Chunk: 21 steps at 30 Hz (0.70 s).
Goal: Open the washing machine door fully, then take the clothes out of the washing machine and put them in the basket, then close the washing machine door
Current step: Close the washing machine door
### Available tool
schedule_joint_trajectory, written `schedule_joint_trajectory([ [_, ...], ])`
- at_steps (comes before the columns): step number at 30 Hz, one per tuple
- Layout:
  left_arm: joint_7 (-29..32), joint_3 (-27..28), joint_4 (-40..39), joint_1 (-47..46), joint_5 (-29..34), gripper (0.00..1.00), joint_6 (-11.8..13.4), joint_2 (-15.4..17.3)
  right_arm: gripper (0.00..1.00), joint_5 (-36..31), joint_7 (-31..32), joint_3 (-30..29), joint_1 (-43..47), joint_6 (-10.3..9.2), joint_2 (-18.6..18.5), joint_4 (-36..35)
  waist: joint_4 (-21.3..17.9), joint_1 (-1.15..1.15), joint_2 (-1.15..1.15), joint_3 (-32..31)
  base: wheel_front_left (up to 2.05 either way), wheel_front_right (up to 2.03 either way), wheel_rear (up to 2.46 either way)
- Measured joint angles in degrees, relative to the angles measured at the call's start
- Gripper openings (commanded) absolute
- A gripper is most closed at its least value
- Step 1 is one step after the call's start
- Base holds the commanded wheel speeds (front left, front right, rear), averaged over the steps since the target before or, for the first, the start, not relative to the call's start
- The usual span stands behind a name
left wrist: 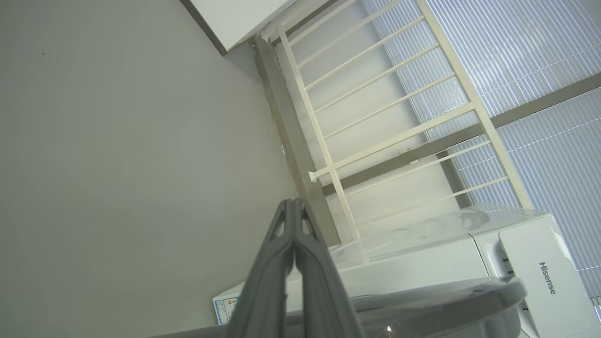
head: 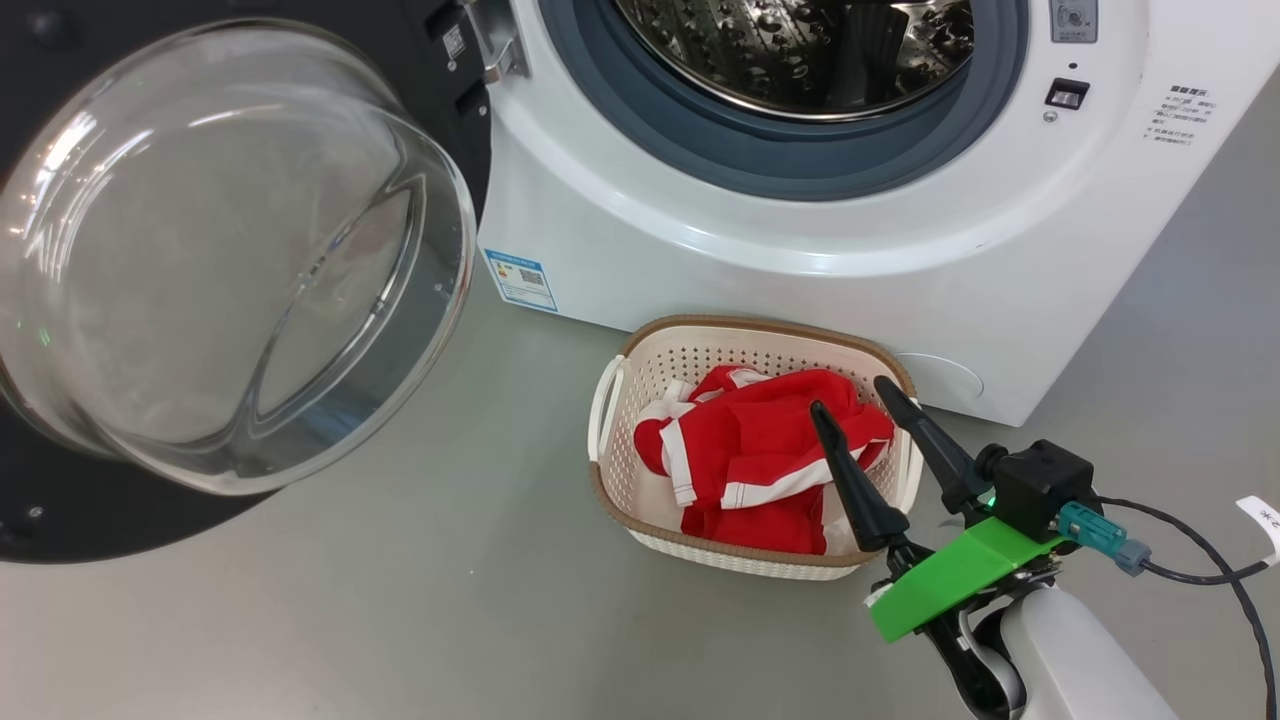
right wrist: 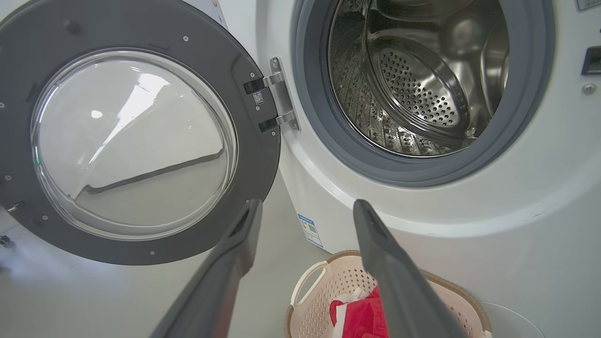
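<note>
Washing machine door (head: 240,250) stands swung wide, glass bulging outward; right jaws spread, left jaws clenched.

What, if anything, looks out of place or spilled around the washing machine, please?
Nothing stands out. The clothes lie heaped inside the basket, none on the floor; the washing machine door hangs wide open, and the drum looks empty.

Door (head: 230,260) open — red clothes (head: 760,450), perhaps 2, heaped in basket (head: 742,323).
</note>
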Motion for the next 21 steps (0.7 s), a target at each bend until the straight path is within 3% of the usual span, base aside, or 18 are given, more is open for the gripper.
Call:
schedule_joint_trajectory([
  [10, 5.9, -1.3, 2.4, -0.8, -0.8, 0.0, 0.0, -1.2, 1.0, 0.0, 0.0, -0.1, -0.9, 0.0, 0.1, 0.0, -0.5, 0.0, 0.0, -0.3, 0.0, 0.0, 0.0],
  [21, 17.1, -3.8, -0.6, -0.4, -2.0, 0.0, 0.0, -0.6, 1.0, 0.0, 0.0, -0.4, -0.9, 0.0, 0.6, 0.1, -0.4, 0.0, 0.0, -1.9, 0.0, 0.0, 0.0],
])
